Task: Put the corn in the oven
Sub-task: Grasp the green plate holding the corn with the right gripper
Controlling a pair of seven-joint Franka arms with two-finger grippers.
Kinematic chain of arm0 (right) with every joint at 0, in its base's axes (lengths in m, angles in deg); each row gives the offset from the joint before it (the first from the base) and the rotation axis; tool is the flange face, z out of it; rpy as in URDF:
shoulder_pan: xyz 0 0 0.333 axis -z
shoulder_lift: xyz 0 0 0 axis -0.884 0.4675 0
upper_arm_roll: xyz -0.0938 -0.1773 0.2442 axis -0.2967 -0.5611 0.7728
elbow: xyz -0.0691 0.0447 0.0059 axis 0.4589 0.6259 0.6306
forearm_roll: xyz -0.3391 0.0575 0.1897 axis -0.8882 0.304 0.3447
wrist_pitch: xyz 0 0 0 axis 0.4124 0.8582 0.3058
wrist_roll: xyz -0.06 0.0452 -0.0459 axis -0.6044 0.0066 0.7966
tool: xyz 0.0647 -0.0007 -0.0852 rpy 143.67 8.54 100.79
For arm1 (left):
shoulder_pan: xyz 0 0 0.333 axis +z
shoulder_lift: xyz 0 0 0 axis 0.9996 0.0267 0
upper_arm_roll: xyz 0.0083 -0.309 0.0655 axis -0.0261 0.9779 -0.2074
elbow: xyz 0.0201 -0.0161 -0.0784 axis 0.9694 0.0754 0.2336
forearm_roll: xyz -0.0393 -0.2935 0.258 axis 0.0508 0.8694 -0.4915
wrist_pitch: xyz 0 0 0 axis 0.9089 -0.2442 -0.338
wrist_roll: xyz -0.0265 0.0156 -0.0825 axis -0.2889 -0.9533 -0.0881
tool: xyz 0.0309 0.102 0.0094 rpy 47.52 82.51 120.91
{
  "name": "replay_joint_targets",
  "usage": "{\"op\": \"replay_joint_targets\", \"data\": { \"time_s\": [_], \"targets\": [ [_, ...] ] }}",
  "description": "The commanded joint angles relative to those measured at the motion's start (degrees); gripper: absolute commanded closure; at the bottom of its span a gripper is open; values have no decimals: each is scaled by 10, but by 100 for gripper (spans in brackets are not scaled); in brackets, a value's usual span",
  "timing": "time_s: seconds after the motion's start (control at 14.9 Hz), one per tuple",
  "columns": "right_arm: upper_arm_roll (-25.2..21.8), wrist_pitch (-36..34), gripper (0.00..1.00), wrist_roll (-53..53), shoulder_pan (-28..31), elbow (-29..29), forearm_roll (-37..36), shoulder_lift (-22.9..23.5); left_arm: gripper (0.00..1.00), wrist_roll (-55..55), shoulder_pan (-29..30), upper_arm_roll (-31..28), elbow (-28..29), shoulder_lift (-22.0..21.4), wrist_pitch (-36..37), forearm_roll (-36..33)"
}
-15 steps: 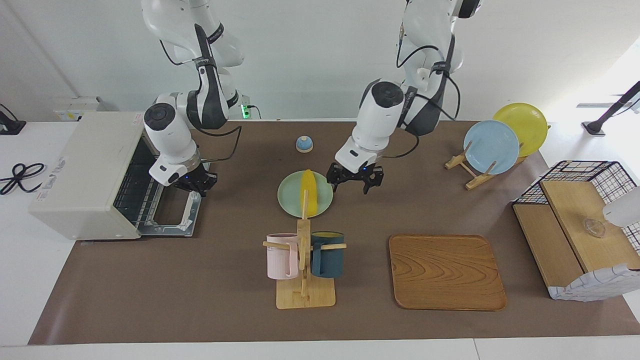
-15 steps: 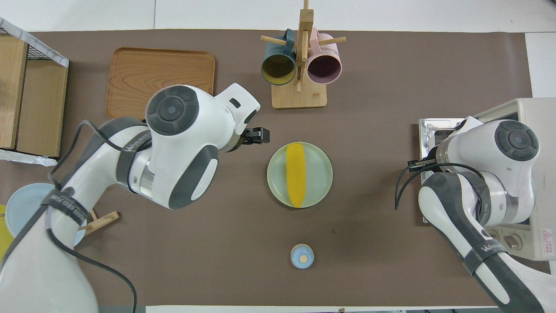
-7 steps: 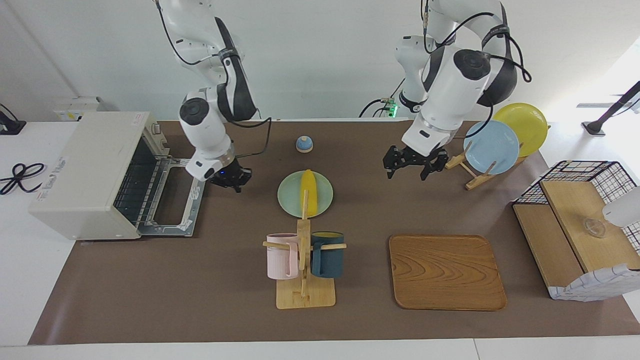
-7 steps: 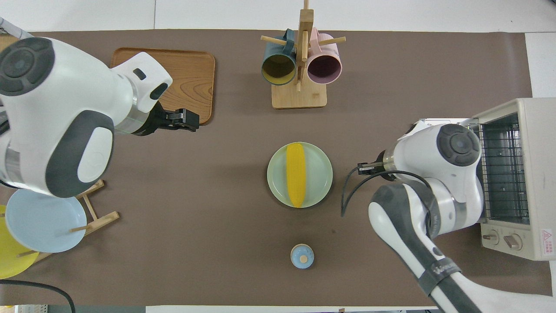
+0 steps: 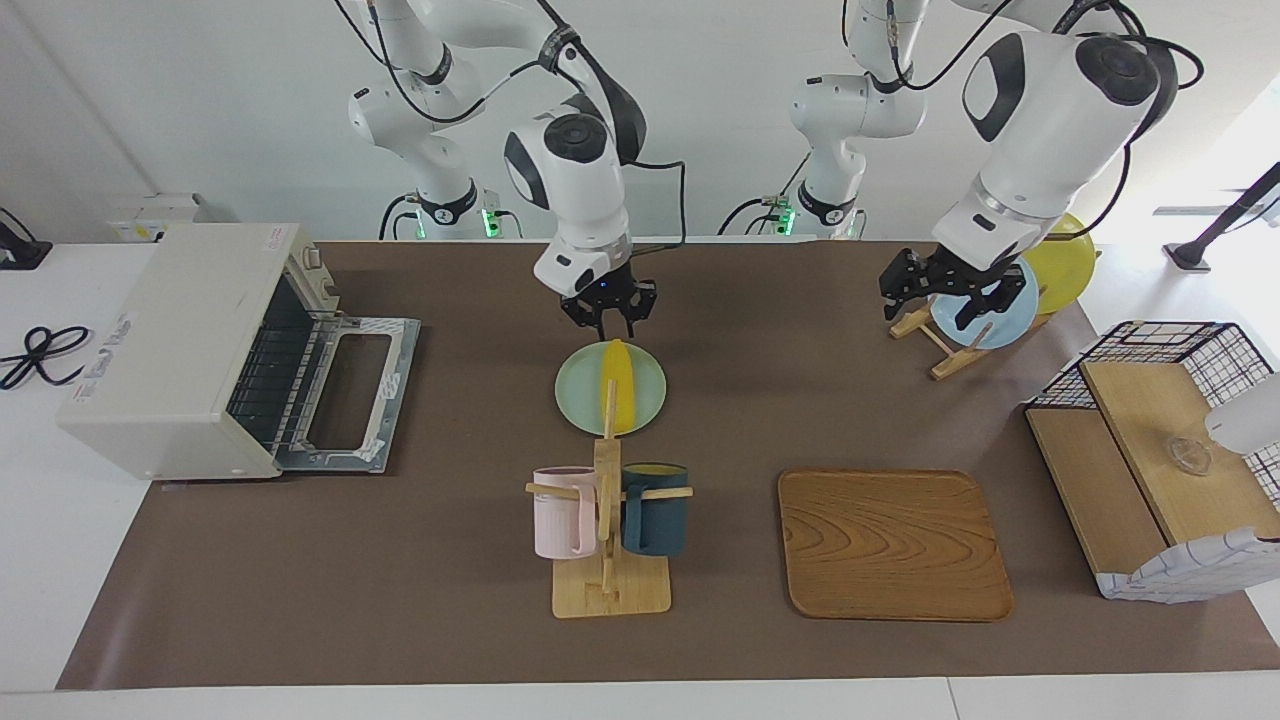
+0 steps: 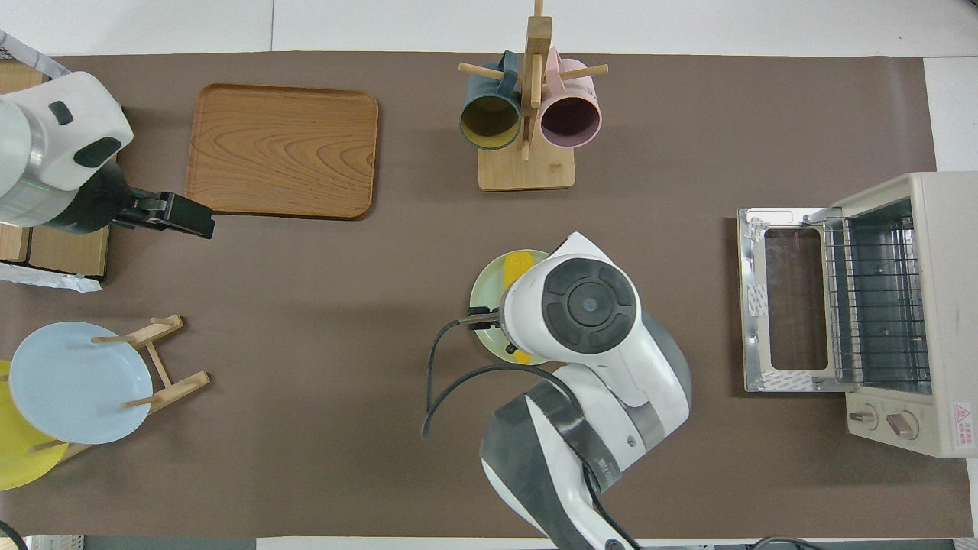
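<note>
The right gripper [image 5: 606,318] hangs just above the corn [image 5: 618,396], fingers parted and empty. The corn lies on a pale green plate [image 5: 577,400] mid-table, its long axis running from the robots' edge toward the opposite edge. The right arm is much the nearer. The left gripper [image 5: 945,297], open and empty, waits over the table near the wooden tray. The oven [image 5: 180,340] stands door-down at the right arm's end. No writing is legible.
</note>
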Motion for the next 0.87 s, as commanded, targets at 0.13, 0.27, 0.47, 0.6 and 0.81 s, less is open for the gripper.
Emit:
{"op": "replay_joint_targets", "data": {
  "time_s": [0.13,0.27,0.47,0.6,0.81],
  "targets": [
    [-4,21,54,-88,-50,117,-101,151,0,-41,30,-4,-8,-18,35,-37],
    [-4,32,54,-88,-52,112,-102,159,0,-41,31,-15,-8,-21,33,-37],
    [-4,55,54,-88,-52,85,-102,160,0,-38,31,-17,-7,-26,35,-36],
    [-4,87,54,-89,-52,52,-102,154,0,-33,30,-17,-7,-30,40,-36],
    [-4,86,64,-87,-52,45,-102,151,0,-32,30,-16,-7,-37,42,-36]
  ]
}}
